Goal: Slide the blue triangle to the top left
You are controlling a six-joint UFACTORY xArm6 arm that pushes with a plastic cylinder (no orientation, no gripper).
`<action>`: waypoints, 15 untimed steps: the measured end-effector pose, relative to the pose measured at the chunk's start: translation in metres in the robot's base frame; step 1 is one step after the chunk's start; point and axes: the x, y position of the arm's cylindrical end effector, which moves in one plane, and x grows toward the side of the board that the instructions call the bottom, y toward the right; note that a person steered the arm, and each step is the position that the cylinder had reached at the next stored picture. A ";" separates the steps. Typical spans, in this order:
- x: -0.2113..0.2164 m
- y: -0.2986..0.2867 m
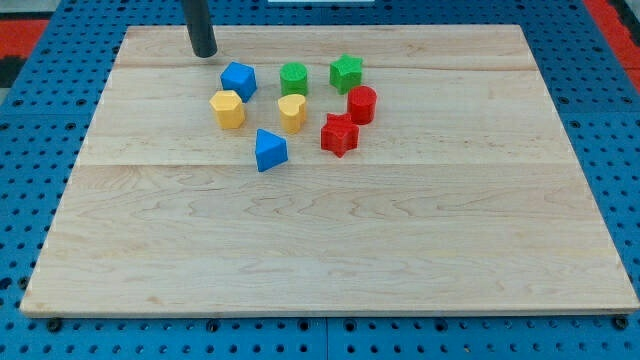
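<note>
Blue cube, green, yellow, red blocks on board.

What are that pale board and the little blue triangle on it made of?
The board looks like light wood with a smooth, slightly satin finish: grain lines and plank seams run across it. The blue triangle looks like moulded or printed plastic, judging by its uniform saturated colour and soft sheen; I can't tell which.

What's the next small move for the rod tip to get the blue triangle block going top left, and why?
Probably bring my tip down around the view's right of the cluster to just below-right of the blue triangle block. The tip now sits near the wooden board's top-left, above-left of the blue cube-like block, on the wrong side to push. Note the yellow hexagonal block lies up-left of the triangle, near the push path.
</note>
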 end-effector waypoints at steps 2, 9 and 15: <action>0.001 -0.003; 0.157 0.320; 0.190 0.033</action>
